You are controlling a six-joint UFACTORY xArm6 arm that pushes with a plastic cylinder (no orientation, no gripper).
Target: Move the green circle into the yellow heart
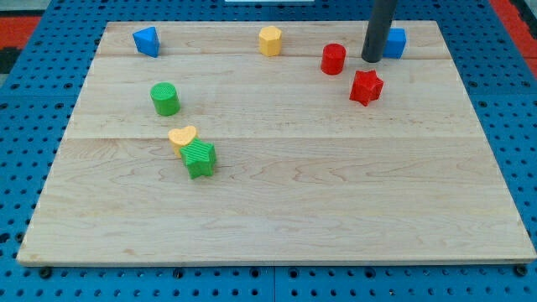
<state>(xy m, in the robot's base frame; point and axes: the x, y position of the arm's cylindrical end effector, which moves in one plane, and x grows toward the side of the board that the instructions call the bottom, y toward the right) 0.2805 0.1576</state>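
— Camera view: where's your rod sitting?
— My tip (370,59) is resting upper right, holding nothing, touching the blue block (394,42), right of the red cylinder (333,59).
— Targets?
— Green circle (164,99) is standing centre-left, near but apart from the yellow heart (181,136), which is touching the green star (200,158).

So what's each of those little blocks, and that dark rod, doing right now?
Green circle: upright, alone, apart from the heart.
Yellow heart: flat, touching the green star.
Green star: against the heart's lower right.
Yellow hexagon: alone near the top edge.
Red cylinder: upright, alone.
Red star: alone.
Blue block, left: alone.
Blue block, right: beside my tip.
My tip: far from the green circle.
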